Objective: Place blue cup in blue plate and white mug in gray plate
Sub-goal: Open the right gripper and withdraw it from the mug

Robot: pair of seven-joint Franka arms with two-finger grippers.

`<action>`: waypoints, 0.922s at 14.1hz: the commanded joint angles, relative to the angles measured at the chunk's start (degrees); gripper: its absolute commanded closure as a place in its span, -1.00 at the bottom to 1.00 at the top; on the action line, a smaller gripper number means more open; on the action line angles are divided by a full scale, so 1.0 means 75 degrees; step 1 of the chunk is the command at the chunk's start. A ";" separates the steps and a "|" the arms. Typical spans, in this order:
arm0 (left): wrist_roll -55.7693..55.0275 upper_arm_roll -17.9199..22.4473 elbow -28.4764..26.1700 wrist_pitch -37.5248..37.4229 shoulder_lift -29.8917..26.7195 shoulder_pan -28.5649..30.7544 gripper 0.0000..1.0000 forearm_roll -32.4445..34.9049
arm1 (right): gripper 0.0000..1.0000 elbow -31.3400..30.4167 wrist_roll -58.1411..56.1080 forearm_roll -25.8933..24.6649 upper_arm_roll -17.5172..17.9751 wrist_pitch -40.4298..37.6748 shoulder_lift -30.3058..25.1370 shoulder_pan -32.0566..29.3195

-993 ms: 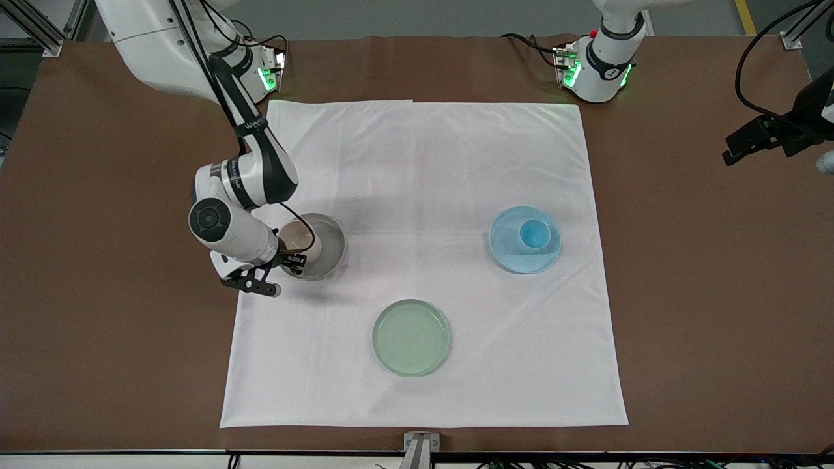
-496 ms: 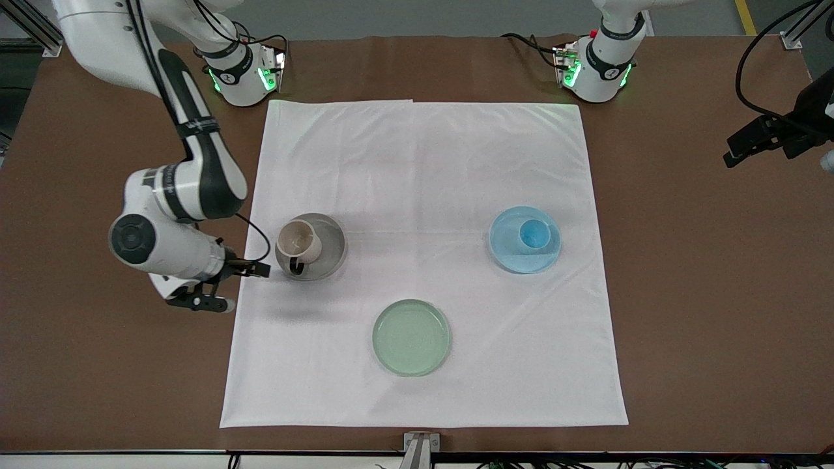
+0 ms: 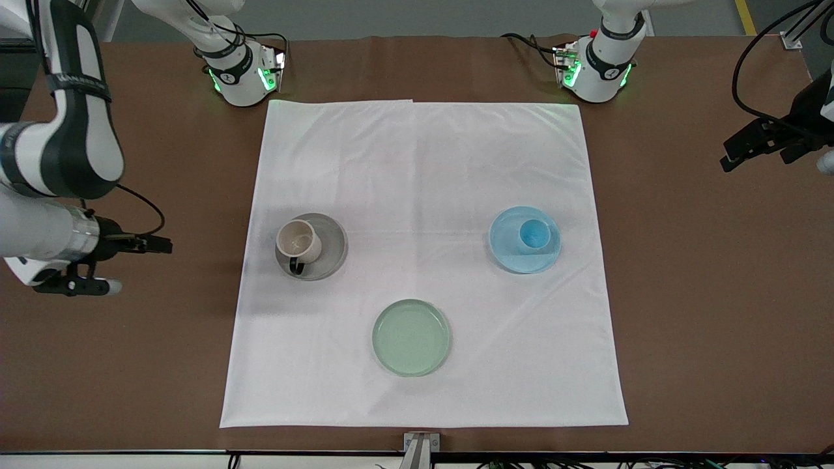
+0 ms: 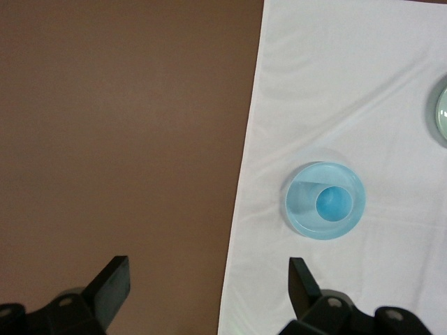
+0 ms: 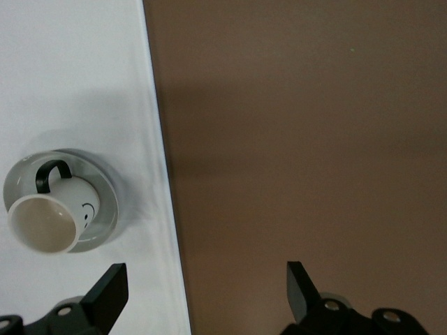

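The white mug (image 3: 298, 241) stands upright on the gray plate (image 3: 331, 244), its dark handle toward the front camera. It also shows in the right wrist view (image 5: 43, 222) on the gray plate (image 5: 98, 195). The blue cup (image 3: 534, 233) stands in the blue plate (image 3: 508, 251). In the left wrist view the cup (image 4: 334, 204) sits inside the plate (image 4: 300, 206). My right gripper (image 3: 138, 265) (image 5: 206, 273) is open and empty over bare table, off the cloth. My left gripper (image 3: 739, 151) (image 4: 208, 269) is open and empty, waiting over the table at the left arm's end.
A pale green plate (image 3: 411, 337) lies on the white cloth (image 3: 417, 169), nearer to the front camera than the other plates; its edge shows in the left wrist view (image 4: 441, 112). Brown table (image 3: 704, 293) surrounds the cloth.
My right gripper has drawn away from the mug and gray plate, off the cloth toward the right arm's end of the table. The mug stays on the gray plate. The left arm has barely moved.
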 commanded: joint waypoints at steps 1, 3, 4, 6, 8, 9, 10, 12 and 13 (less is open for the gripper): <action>0.0101 0.0008 -0.0130 0.0217 -0.0008 -0.0031 -1.00 -0.0114 | -1.00 0.0620 -0.0224 -0.0156 0.0159 -0.0587 0.0008 -0.0335; 0.0113 0.0008 -0.0130 0.0218 -0.0019 -0.0008 -1.00 -0.0114 | -1.00 0.1110 -0.0236 -0.0168 0.0159 -0.0925 0.0043 -0.0360; 0.0113 0.0008 -0.0119 0.0218 -0.0008 0.0004 -1.00 -0.0114 | -1.00 0.1299 -0.0236 -0.0133 0.0159 -0.1171 0.0078 -0.0394; 0.0113 0.0008 -0.0119 0.0229 0.0004 0.0004 -1.00 -0.0114 | -1.00 0.1558 -0.0190 -0.0086 0.0159 -0.1162 0.0078 -0.0535; 0.0113 0.0008 -0.0130 0.0206 0.0004 0.0004 -1.00 -0.0114 | -1.00 0.1570 -0.0166 0.0217 0.0170 -0.1255 0.0055 -0.0594; 0.0113 0.0008 -0.0130 0.0194 0.0004 0.0004 -1.00 -0.0114 | -1.00 0.1582 -0.0166 0.0335 0.0159 -0.1487 0.0031 -0.0582; 0.0113 0.0008 -0.0119 0.0183 -0.0008 0.0004 -1.00 -0.0103 | -1.00 0.1582 -0.0143 0.0301 0.0159 -0.1664 0.0031 -0.0582; 0.0113 0.0008 -0.0130 0.0148 -0.0031 0.0004 -1.00 -0.0102 | -1.00 0.1582 -0.0178 0.0289 0.0159 -0.1689 -0.0027 -0.0582; 0.0124 0.0008 -0.0130 0.0113 -0.0066 0.0016 -1.00 -0.0102 | -1.00 0.1570 -0.0155 0.0277 0.0159 -0.1666 -0.0132 -0.0559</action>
